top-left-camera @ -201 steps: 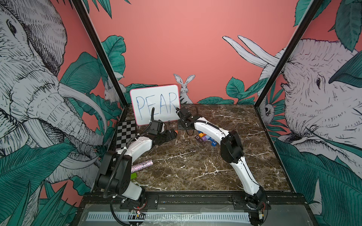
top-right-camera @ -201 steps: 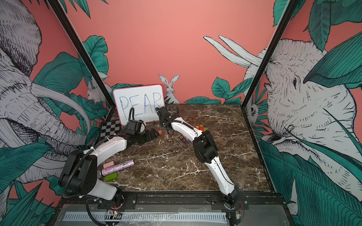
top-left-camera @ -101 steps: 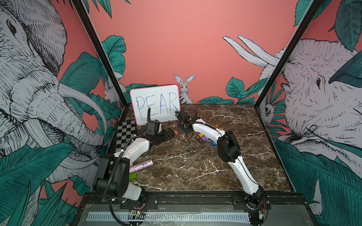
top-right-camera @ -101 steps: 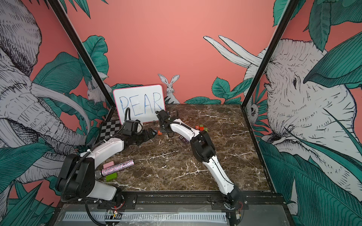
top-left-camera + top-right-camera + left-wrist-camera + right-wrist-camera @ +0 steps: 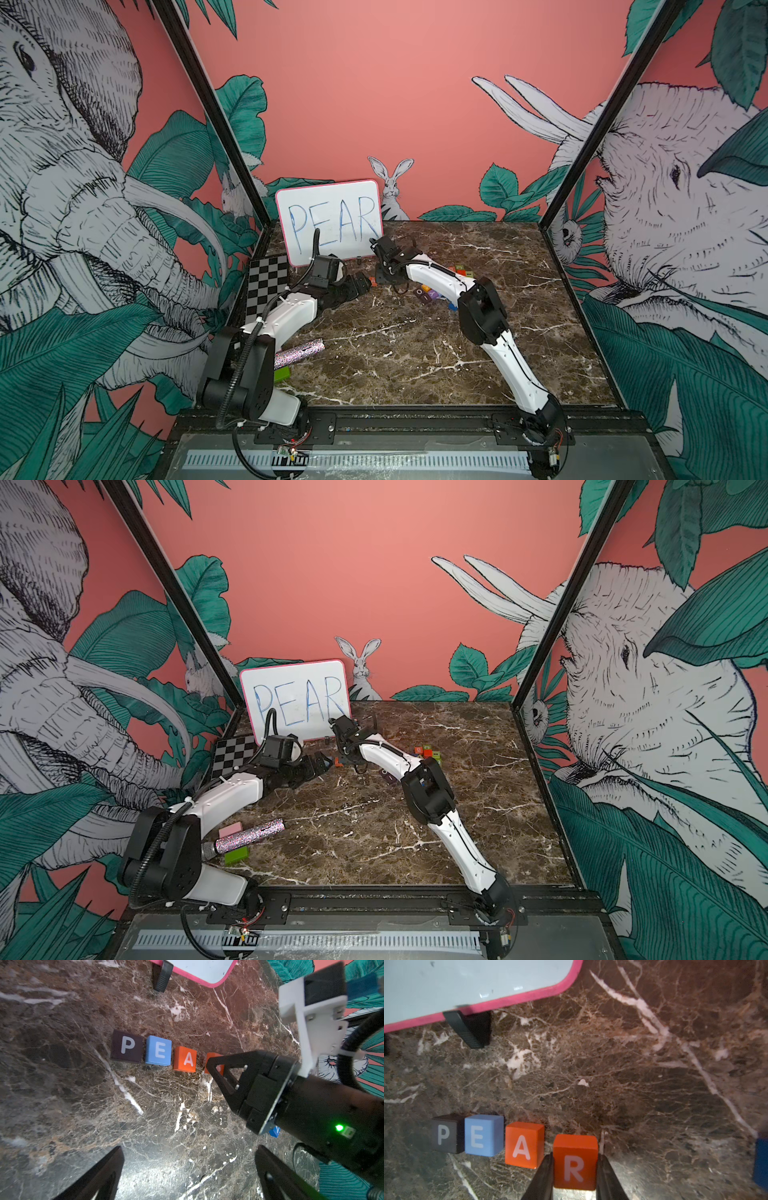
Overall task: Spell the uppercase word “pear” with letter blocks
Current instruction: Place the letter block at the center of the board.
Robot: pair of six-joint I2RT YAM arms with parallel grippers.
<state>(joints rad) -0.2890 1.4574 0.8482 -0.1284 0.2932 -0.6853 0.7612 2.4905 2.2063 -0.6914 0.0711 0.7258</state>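
Red-orange R block [image 5: 575, 1147] sits low on the worktop [image 5: 633, 1064] before the whiteboard [image 5: 446, 985], pinched in the right hand [image 5: 574, 1167], just beside the A block [image 5: 524, 1145] but slightly farther from the whiteboard. Left hand [image 5: 189, 1159] hangs wide open, empty.

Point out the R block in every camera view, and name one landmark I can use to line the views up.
In a top view: not distinguishable, hidden under the right pincer.
In a top view: likewise hidden under that pincer.
Left wrist: R block, mostly covered by the pincer.
Right wrist: R block gripped in the pincer, beside the A block.
Shared landmark: pink-rimmed whiteboard, seen in all four views.
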